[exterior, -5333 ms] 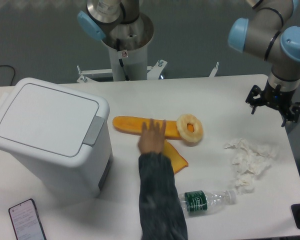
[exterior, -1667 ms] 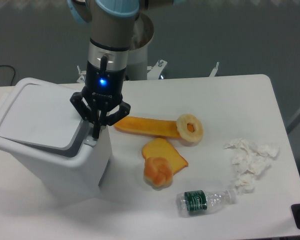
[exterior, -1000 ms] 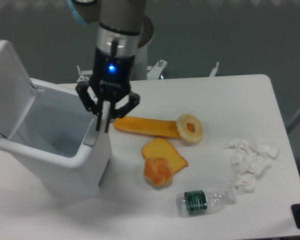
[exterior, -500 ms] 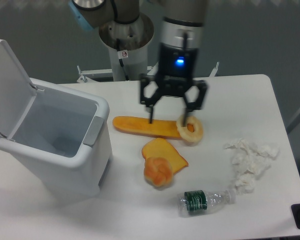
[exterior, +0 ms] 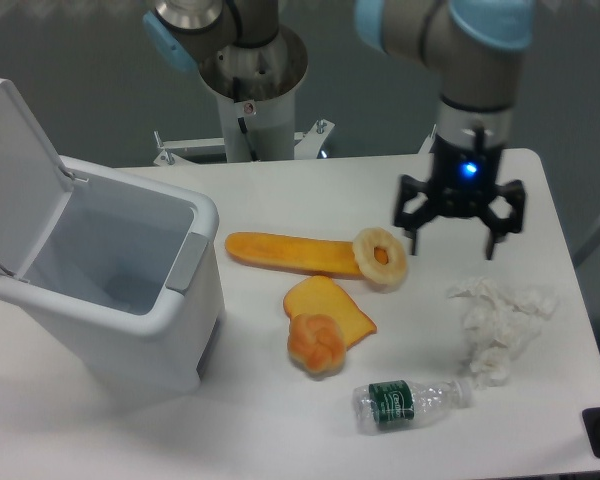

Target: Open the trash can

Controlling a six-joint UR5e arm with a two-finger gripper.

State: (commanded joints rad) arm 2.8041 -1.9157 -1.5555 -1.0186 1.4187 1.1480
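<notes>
— Bin status?
— Trash can (exterior: 130,300) at 9 o'clock, lid (exterior: 15,170) raised, nothing visible inside.
— Around it?
— Orange food pieces (exterior: 295,255) at centre, bun (exterior: 315,343), bottle (exterior: 410,400) at 5 o'clock, crumpled tissue (exterior: 500,320) at 3. Gripper (exterior: 455,240) hovers at 2 o'clock, fingers spread, empty.

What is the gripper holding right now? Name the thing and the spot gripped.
Nothing. The gripper hangs open above the table, between the ring-shaped food piece and the crumpled tissue, touching neither. The trash can stands open, away from it.
</notes>
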